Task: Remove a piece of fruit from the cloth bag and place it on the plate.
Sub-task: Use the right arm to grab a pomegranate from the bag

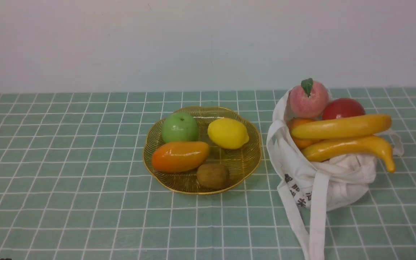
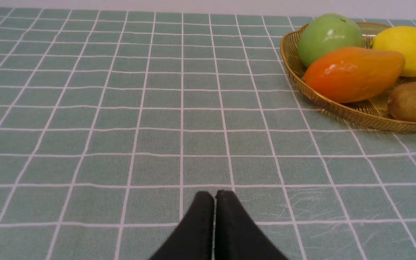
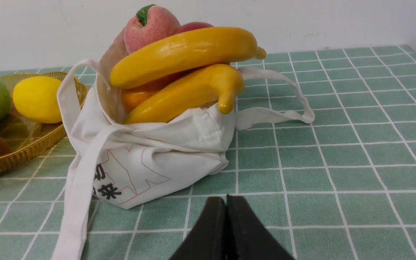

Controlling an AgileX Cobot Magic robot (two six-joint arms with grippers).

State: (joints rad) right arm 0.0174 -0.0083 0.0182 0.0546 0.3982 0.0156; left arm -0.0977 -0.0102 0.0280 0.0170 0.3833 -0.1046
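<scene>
The white cloth bag lies open at the right, also in the right wrist view. Two bananas lie across its mouth, with a pink peach behind them. A glossy red round fruit sits at the back. An orange-red round fruit peeks out under the bananas, mostly hidden. I cannot tell which of these two is the tomato-like fruit. The amber plate stands mid-table. My left gripper is shut and empty, left of the plate. My right gripper is shut and empty, just before the bag.
The plate holds a green apple, a lemon, an orange mango and a kiwi. The bag's long straps trail toward the table's front edge. A white wall stands behind the checked green cloth.
</scene>
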